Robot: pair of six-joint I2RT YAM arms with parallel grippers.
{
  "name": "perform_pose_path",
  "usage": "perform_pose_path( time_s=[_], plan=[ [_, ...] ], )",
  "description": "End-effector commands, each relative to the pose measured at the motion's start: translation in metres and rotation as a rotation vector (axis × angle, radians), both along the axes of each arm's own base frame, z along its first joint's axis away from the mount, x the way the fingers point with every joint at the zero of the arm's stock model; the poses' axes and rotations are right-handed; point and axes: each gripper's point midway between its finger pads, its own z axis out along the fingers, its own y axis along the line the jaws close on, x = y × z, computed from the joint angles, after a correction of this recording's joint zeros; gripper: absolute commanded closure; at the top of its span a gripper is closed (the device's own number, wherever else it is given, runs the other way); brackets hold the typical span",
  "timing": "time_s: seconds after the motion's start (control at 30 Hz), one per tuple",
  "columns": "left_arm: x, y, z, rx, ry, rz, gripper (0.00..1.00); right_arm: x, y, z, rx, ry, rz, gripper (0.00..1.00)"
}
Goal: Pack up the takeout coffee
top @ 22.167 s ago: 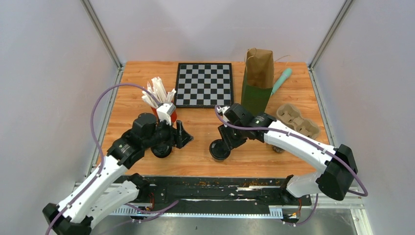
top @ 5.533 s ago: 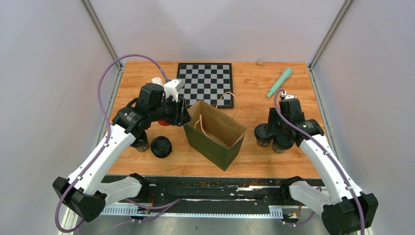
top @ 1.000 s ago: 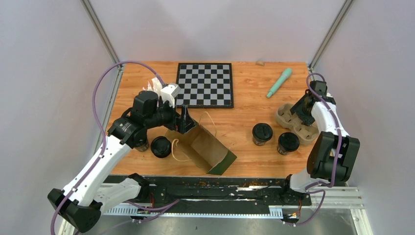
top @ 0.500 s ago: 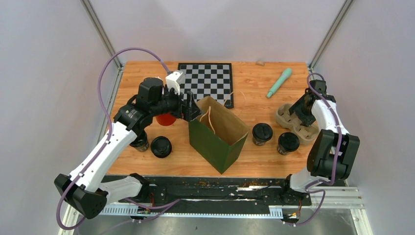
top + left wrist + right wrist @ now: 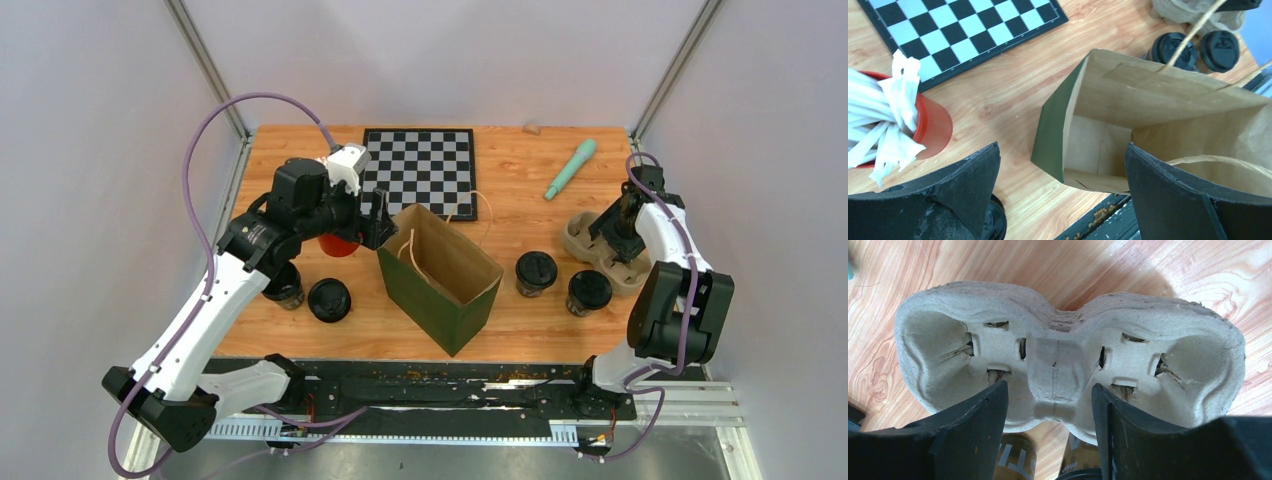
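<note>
The paper bag stands upright and open at the table's middle; in the left wrist view its inside is empty. My left gripper is open beside the bag's top left rim, its jaws wide apart. Two coffee cups with black lids stand right of the bag. Another cup stands left of it, and one more is half hidden under my left arm. My right gripper is open over the pulp cup carrier, its fingers either side of the carrier's middle.
A red cup of white wrapped straws stands by my left gripper. A chessboard lies at the back, a teal stick at the back right. The table's right edge is close behind the carrier.
The bag has gone from lying on its side to standing upright. My left gripper has drawn a little left, off its rim. The right arm has moved right, to the carrier.
</note>
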Motion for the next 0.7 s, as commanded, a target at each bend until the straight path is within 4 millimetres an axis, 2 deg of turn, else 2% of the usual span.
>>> perform_pose_path(
  time_s=[0.0,0.17,0.5,0.67],
  plan=[
    [0.002,0.014,0.000,0.066,-0.027,0.028,0.00,0.003,-0.005,0.001,-0.016,-0.017,-0.023,0.40],
    [0.001,0.009,-0.009,0.066,0.007,0.010,0.01,0.004,-0.002,-0.004,-0.003,-0.016,-0.003,0.46],
    [0.001,0.004,-0.019,0.055,0.031,-0.003,0.17,0.005,-0.006,-0.003,-0.014,-0.025,0.006,0.55],
    [-0.001,0.002,-0.024,0.047,0.052,-0.016,0.23,0.006,-0.008,0.010,-0.039,-0.051,0.026,0.61]
  ],
)
